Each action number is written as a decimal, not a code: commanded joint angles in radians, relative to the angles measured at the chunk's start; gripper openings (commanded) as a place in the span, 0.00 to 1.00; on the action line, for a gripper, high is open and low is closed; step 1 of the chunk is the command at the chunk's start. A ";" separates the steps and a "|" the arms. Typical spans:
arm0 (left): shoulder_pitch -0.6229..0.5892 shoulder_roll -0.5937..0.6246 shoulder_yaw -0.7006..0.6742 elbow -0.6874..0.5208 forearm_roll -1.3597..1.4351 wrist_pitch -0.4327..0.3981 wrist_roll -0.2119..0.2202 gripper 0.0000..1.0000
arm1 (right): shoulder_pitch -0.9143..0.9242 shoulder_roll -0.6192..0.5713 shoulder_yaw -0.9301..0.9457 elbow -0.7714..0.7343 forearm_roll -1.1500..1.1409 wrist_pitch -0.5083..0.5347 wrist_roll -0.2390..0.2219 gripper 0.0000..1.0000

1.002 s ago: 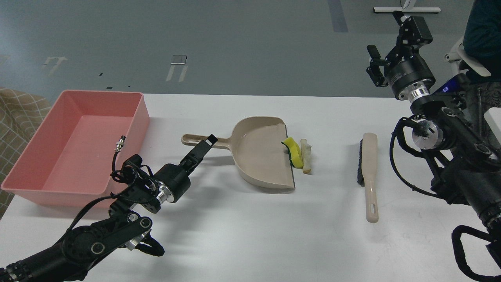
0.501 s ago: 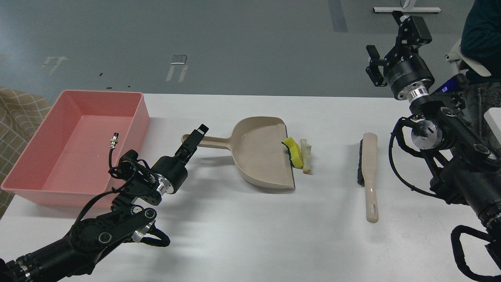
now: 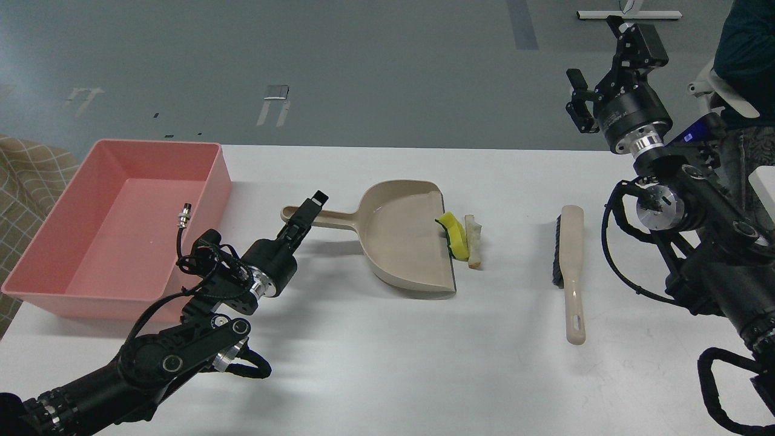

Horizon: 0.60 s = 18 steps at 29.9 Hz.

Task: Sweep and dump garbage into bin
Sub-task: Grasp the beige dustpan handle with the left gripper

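The garbage lies at the lip of a beige dustpan (image 3: 402,236) mid-table: a yellow sponge with green backing (image 3: 455,235) touching the lip, and a white bread slice (image 3: 474,241) just right of it. The bin is a pink tray (image 3: 209,172) at the far left, and nothing lies in it. My left gripper (image 3: 304,213) hovers at the left end of the dustpan's handle (image 3: 330,218). It is seen side-on, so its opening is unclear. My right gripper (image 3: 605,69) is raised high at the right, open and empty.
A beige hand brush (image 3: 573,266) with dark bristles lies right of the garbage, handle toward me. A person in dark clothing (image 3: 748,54) stands at the far right edge. A checkered cloth (image 3: 24,175) sits left of the tray.
My left gripper has moved left and farther away along the dustpan handle, ending at its left end. The right arm has barely moved. Dustpan, garbage and brush are unmoved.
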 commanded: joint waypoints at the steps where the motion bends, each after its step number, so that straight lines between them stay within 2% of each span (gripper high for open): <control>1: 0.001 -0.006 0.001 0.012 0.000 0.000 0.013 0.00 | 0.000 0.002 0.000 0.000 0.000 0.000 0.000 1.00; 4: -0.001 -0.008 0.001 0.015 0.002 0.000 0.032 0.00 | -0.002 0.002 0.000 0.002 0.000 0.000 0.000 1.00; 14: -0.001 -0.006 -0.004 0.015 0.000 -0.001 0.040 0.00 | -0.002 -0.008 -0.001 0.005 0.000 0.000 -0.003 1.00; 18: -0.005 -0.006 -0.004 0.014 0.000 -0.001 0.040 0.00 | -0.002 -0.065 -0.041 0.019 -0.009 0.003 -0.023 1.00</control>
